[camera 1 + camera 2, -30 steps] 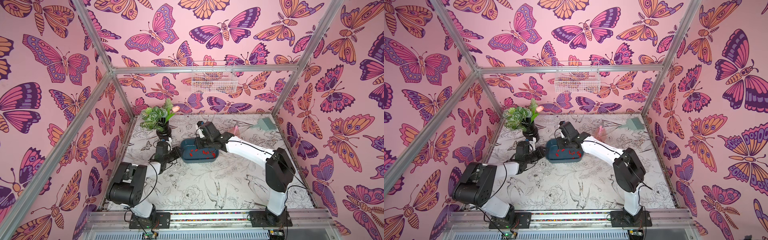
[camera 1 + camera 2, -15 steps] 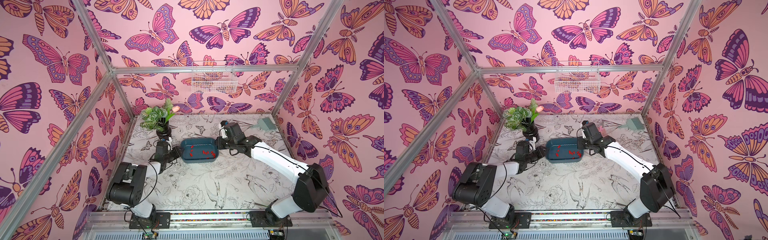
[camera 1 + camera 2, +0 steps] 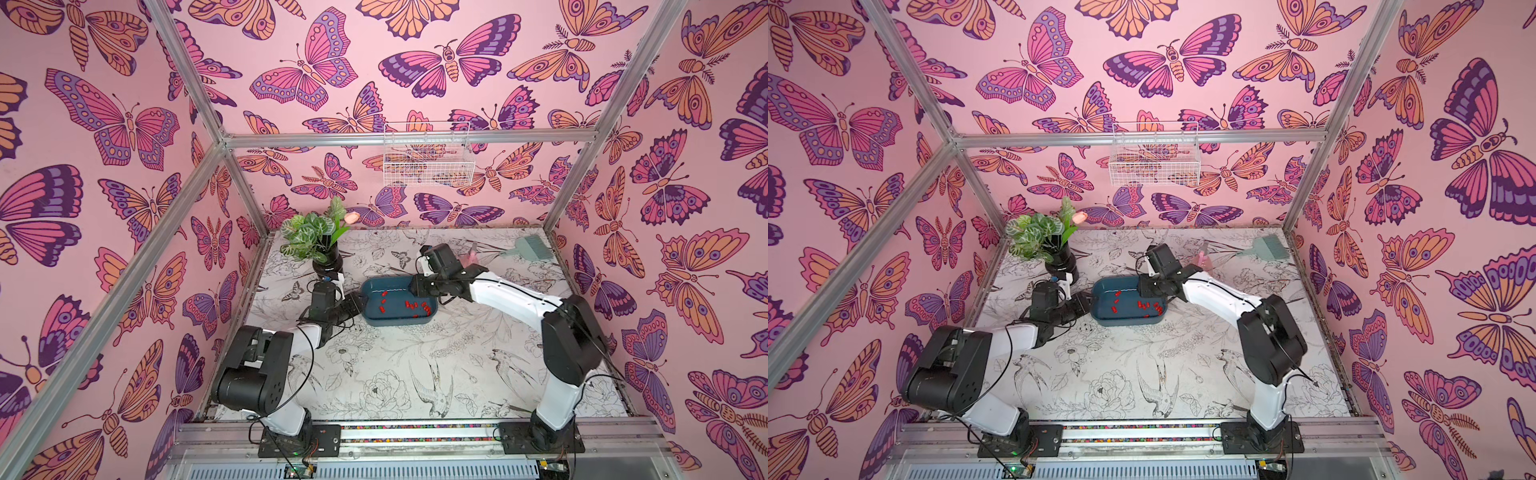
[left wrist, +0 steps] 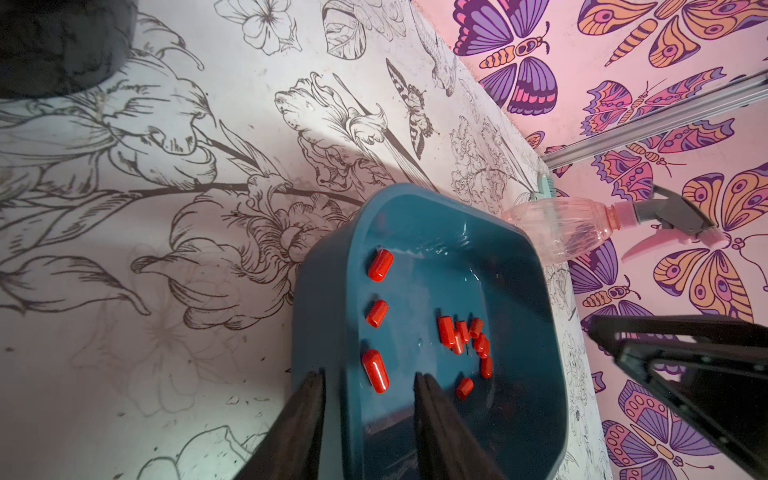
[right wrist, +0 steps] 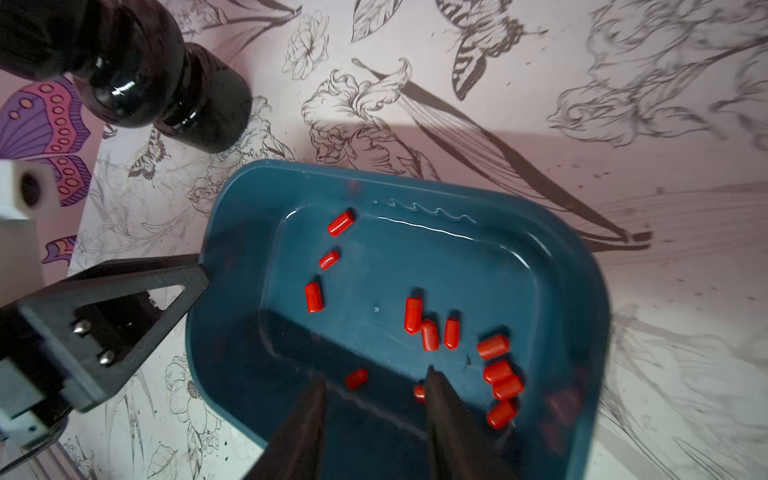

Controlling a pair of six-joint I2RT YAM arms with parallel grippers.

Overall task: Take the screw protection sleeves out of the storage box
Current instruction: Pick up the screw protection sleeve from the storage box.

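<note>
The storage box (image 3: 399, 322) is seen in both top views at the middle of the worktop (image 3: 395, 374), towards its far half, with its long sides running across. About a dozen screw protection sleeves (image 5: 430, 334) are scattered on its floor: three are strung out near the end by the left arm, and the rest are bunched towards the right arm's end. All that are seen lie inside the box.

The left gripper (image 4: 368, 376) is set astride the box's short end wall, one finger outside and one inside. Its jaws are parted wider than the wall, and one sleeve lies on the box floor beyond them. In the right wrist view the outer finger (image 5: 183, 282) is seen touching the rim.

The right gripper (image 5: 374, 376) is held over the opposite end of the box. Its jaws are moderately apart and nothing is gripped. One sleeve is seen between the fingertips and another is partly hidden behind one finger.

A black vase (image 3: 328, 264) with a leafy plant (image 3: 311, 237) stands just beside the left wrist, at the box's far left. A pink spray bottle (image 4: 557, 224) lies behind the box and is partly covered by the right arm in the top views. A pale green comb-like tool (image 3: 530, 247) lies in the far right corner. A white wire basket (image 3: 428, 162) is hung on the back wall, well apart from the rest.
</note>
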